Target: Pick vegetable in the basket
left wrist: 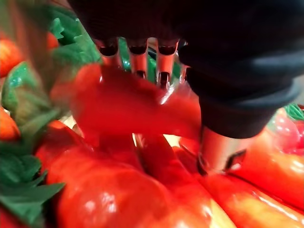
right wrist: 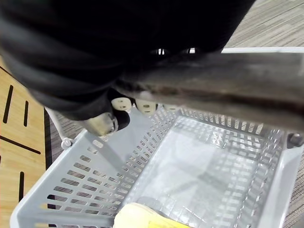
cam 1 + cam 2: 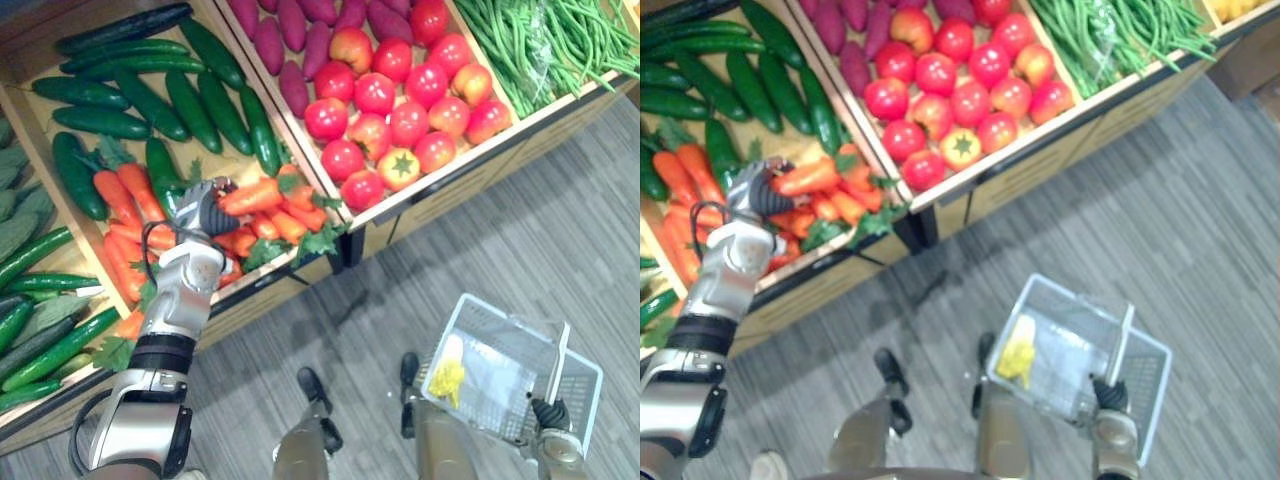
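Now, left hand (image 3: 203, 207): we see it down in the carrot bin (image 3: 330, 232), fingers (image 1: 137, 59) closing over one carrot (image 3: 252, 195) and the thumb (image 1: 221, 152) under it, so we read it as not yet gripping.
Carrot from the hand: it lies across the palm, and most of its length sticks out on the hand's right side.
Long axis: roughly level and crosswise to the forearm; the other carrots (image 3: 285, 225) lie just under it and touch the hand.
Right hand (image 3: 548, 412): closed round the handle (image 3: 560, 355) of the basket (image 3: 470, 310).
Basket from the left hand: well apart, off to its right and back toward us, mouth open upward, with a yellow item (image 3: 446, 378) in it.
Nearer hand: the left one is at the carrot; the right carries the target.
Coming move, as we judge it: finish the grip, lift clear of the pile, then swing right, keeping the long carrot from catching the bin's front edge.
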You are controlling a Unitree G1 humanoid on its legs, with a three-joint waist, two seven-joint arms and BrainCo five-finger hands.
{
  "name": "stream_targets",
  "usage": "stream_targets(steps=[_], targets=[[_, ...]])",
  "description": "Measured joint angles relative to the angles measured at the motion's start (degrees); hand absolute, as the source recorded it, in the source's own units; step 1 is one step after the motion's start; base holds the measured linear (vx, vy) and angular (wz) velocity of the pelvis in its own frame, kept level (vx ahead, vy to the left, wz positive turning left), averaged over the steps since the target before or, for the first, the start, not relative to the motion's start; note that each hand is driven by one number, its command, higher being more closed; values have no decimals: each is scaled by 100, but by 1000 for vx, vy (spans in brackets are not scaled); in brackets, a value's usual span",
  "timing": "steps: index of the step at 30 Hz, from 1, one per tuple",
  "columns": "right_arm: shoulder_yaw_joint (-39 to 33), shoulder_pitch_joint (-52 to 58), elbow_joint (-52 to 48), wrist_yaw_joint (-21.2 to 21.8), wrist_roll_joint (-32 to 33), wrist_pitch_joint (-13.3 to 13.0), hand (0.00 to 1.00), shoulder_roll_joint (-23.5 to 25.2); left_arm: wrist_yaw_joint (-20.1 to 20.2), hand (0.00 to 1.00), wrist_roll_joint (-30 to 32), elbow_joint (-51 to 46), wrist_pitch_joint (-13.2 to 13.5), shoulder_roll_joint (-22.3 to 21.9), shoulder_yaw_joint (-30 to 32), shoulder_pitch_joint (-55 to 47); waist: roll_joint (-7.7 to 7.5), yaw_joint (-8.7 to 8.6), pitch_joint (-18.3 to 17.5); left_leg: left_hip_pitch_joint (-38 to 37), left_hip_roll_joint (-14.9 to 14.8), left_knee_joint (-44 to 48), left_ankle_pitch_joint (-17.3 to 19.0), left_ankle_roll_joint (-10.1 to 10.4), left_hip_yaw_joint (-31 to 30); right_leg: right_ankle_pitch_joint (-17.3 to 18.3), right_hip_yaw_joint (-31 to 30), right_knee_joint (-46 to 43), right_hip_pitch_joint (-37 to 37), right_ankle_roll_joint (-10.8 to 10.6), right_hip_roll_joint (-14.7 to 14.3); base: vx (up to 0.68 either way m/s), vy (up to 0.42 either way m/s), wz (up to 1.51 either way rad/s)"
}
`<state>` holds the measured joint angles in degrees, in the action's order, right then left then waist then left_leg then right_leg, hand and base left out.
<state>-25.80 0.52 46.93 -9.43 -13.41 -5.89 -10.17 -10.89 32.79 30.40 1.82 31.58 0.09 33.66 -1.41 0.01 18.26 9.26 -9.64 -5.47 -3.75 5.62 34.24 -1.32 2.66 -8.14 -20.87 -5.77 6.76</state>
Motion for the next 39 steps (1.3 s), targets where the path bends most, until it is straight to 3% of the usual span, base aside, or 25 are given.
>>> stream_targets(steps=[18, 25, 29, 34, 39], targets=[[265, -25, 30, -8, -4, 3, 100, -2, -128, 100, -2, 639, -44, -184, 29, 190, -24, -19, 10, -249, -3, -1, 19, 0, 93, -35, -1, 0, 226, -51, 4, 57, -11, -1], [88, 76, 135, -13, -5, 11, 100, 17, -143, 100, 114, -914, -124, -183, 39, -398, -16, -80, 0, -248, -3, 135, -21, -32, -371, -31, 398, 28, 570, -50, 99, 60, 4, 32], [-92, 71, 361, -9, -18, 4, 100, 20, -153, 100, 261, -1940, -121, -167, 194, -889, -6, 47, -31, -259, 18, 188, -21, -34, -553, -27, 538, 56, 735, -46, 136, 25, 23, 25], [-209, 64, 619, 16, -37, 2, 100, 20, -167, 100, 456, -2334, -108, -164, 412, -1546, 2, 29, -201, -264, 129, 121, -87, -113, -686, -19, 605, 333, 915, -42, 167, -7, 13, 11], [-421, 72, 911, 26, -239, 41, 100, 12, -167, 100, 460, -2996, 98, -163, 577, -2096, 8, 2, -456, -354, 201, 0, -192, -136, -808, -19, 661, 504, 1093, -42, 161, 0, 15, 9]])
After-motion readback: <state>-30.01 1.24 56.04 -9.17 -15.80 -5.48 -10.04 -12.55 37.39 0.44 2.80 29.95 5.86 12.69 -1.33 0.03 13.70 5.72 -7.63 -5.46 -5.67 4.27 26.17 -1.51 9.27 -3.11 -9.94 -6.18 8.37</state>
